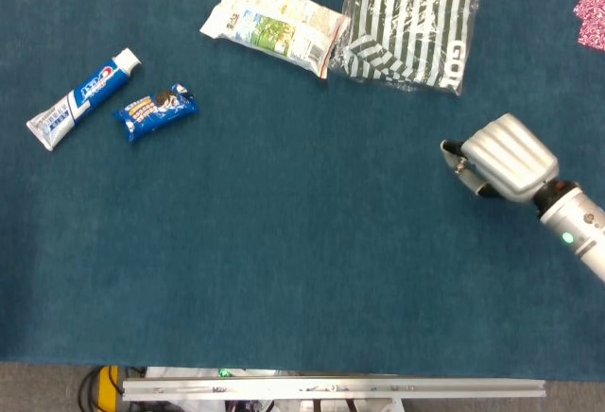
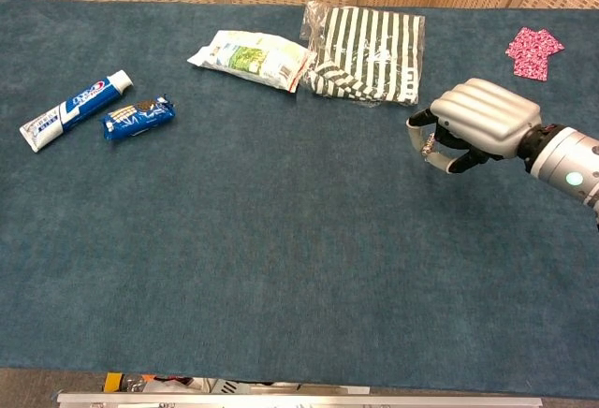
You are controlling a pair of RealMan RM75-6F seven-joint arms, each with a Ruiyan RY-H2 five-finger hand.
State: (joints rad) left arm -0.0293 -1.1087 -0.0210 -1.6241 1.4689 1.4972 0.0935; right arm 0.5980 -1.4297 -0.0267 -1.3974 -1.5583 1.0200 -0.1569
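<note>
My right hand point(image 1: 501, 159) hovers over the blue tabletop at the right, a little in front of the striped cloth in its clear bag point(image 1: 408, 17). In the chest view the right hand point(image 2: 477, 123) shows its silver back upward, with the fingers point(image 2: 440, 146) curled in under the palm and a small shiny thing visible in them. Neither view shows my left hand. No small item is visible on the table where the right hand hangs.
A snack bag point(image 1: 272, 25) lies left of the striped bag. A toothpaste tube point(image 1: 83, 98) and a blue cookie packet point(image 1: 156, 111) lie far left. A pink patterned cloth point(image 2: 534, 53) sits at the far right corner. The table's front edge point(image 1: 331, 367) runs along the bottom.
</note>
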